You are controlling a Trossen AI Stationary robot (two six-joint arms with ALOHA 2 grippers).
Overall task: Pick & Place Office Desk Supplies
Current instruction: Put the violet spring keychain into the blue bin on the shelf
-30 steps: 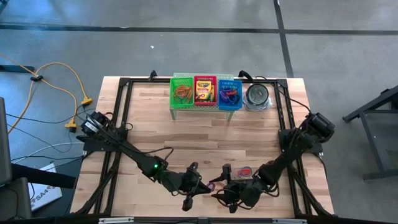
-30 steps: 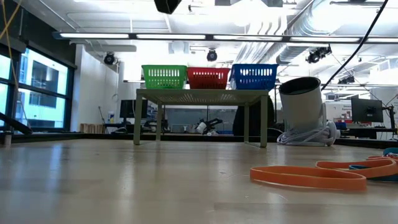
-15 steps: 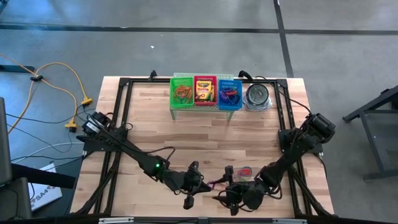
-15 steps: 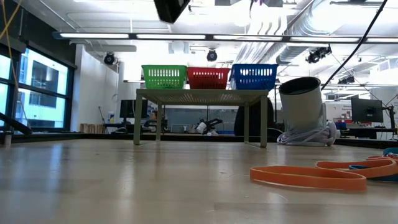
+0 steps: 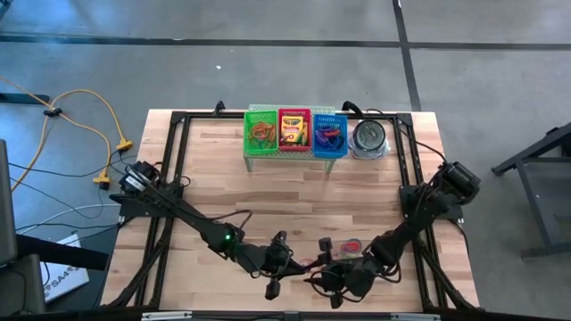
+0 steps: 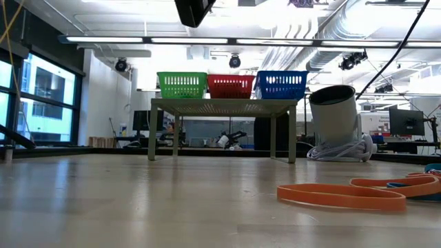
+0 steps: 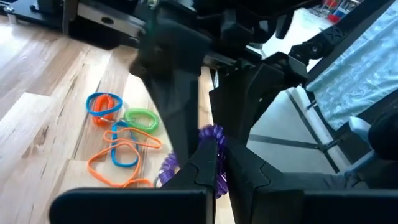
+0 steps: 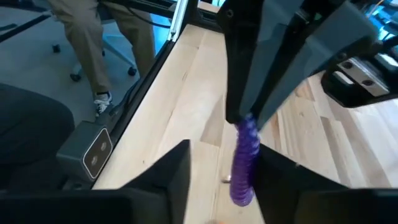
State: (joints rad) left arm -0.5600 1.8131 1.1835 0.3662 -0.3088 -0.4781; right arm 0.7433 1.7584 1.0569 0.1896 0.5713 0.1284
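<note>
2 grippers meet at worktop's (image 5: 214,178) near edge | left gripper (image 7: 211,163) jaws clenched on purple rubber band (image 7: 214,155), a thin coiled loop hanging lengthwise into right gripper (image 8: 217,168) | right jaws spread around it, closing looks likely | spare bands (image 7: 121,146) lie flat beside

The counter (image 5: 294,192) is pale planked wood with visible grain and a soft satin sheen. The three baskets (image 6: 231,85) at its far edge are glossy plastic mesh. Beside them the tin (image 5: 369,137) looks like matt pale grey material. The purple band (image 7: 214,158) has a ruffled, matt rubbery surface; the orange bands (image 7: 124,155) are smooth rubber.
</note>
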